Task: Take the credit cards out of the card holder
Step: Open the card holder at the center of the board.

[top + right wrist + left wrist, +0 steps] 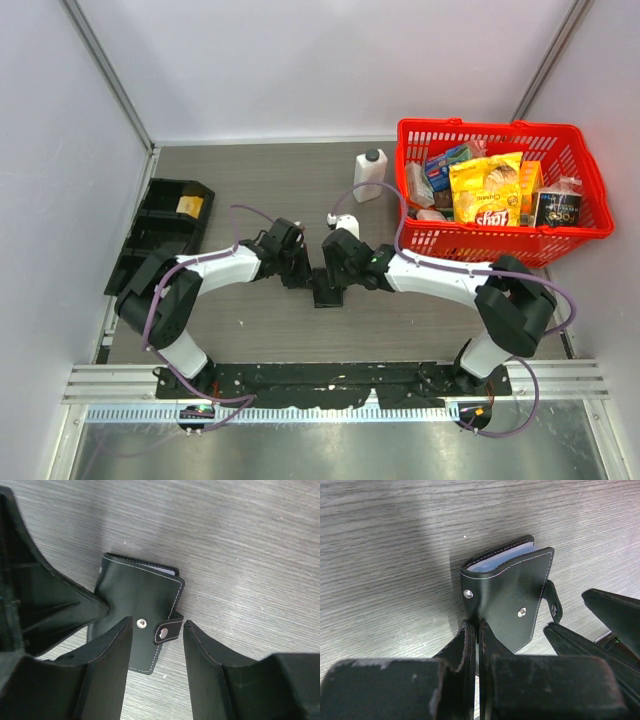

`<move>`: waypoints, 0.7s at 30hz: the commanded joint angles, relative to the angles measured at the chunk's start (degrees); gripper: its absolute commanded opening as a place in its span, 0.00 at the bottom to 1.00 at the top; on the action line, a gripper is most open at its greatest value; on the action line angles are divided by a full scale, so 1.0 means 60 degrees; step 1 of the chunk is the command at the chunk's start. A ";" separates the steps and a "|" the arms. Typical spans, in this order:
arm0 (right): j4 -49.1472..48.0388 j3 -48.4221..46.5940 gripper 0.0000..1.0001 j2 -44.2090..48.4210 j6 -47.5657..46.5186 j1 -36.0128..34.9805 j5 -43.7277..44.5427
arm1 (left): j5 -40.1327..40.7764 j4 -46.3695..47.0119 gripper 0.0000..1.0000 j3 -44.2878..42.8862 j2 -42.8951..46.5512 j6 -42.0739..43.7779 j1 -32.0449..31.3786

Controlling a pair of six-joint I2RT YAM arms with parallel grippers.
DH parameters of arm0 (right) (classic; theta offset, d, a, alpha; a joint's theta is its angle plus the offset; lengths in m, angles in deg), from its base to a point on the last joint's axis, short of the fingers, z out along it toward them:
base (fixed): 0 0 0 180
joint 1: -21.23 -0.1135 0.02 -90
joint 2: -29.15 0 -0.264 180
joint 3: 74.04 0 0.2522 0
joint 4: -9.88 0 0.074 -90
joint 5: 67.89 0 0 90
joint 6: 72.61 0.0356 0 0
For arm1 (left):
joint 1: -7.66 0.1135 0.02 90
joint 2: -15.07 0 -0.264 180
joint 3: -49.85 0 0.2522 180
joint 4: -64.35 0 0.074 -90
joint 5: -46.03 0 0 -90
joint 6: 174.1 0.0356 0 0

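The holder looks light and soft, a floppy leather-like fold that will bend or slide on the smooth table unless pinned; its cover is stiff enough only near the stitched edge, so the free cover edge by the tab is probably the best place to take hold and peel it open; the cards, of which only thin pale blue edges show at the far side of the fold, are rigid, slick and thin, so they should be pinched by an exposed edge and drawn straight out of the pockets.

The holder lies folded at the middle of the table, between the two pincers, with the tab unsnapped and sticking out to the right; the left pincer is closed tight at the middle of its left edge and appears to nip the cover there; the right pincer stands about half open and holds nothing, with the tab between its fingers and one finger over the cover.
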 commanded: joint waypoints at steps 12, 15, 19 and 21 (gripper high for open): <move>0.1058 0.0182 0.17 -0.0235 0.0377 0.0273 0.0464 | 0.0476 -0.0228 0.00 -0.0428 -0.0146 0.0450 0.0039; 0.0605 0.0519 0.01 -0.0002 0.0333 0.0523 -0.0121 | 0.0505 -0.0272 0.00 -0.0575 -0.0249 0.0684 0.0039; -0.0272 0.1237 0.01 0.0335 0.0464 0.1209 -0.1116 | 0.0842 -0.0520 0.04 -0.1013 -0.0396 0.1079 0.0039; -0.0974 0.1778 0.01 0.0627 0.0610 0.1619 -0.1876 | 0.1148 -0.0740 0.17 -0.1262 -0.0411 0.1241 0.0010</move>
